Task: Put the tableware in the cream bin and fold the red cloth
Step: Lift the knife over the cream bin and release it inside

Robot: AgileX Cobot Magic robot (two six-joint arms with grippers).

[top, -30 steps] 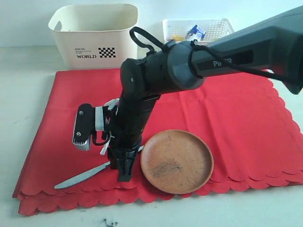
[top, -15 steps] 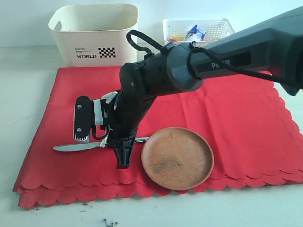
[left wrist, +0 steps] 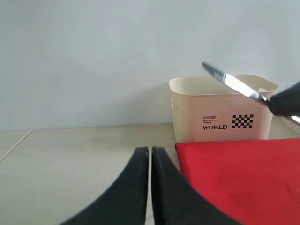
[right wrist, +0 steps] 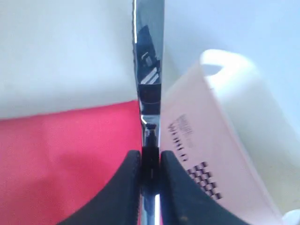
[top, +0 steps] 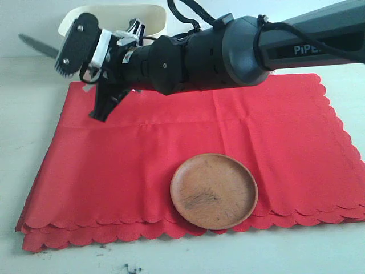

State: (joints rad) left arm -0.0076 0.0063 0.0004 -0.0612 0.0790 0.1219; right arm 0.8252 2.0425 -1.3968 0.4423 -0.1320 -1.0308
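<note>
The silver table knife (top: pixel 35 45) is clamped between the closed fingers of the right gripper (right wrist: pixel 150 161) and held in the air, clear of the table (top: pixel 23 114). In the exterior view its blade is seen reaching out past the left wall of the cream bin (left wrist: pixel 220 110); in the left wrist view it crosses the bin at rim height. What lies inside the bin cannot be told, as its interior is hidden by its walls and by the right arm. The red cloth (top: pixel 131 171) is spread flat on the table in front of the bin, and the round brown plate (top: pixel 214 191) rests on it near its scalloped front edge. The left gripper (left wrist: pixel 150 152) is closed on nothing, high over the table beside the cloth.
</note>
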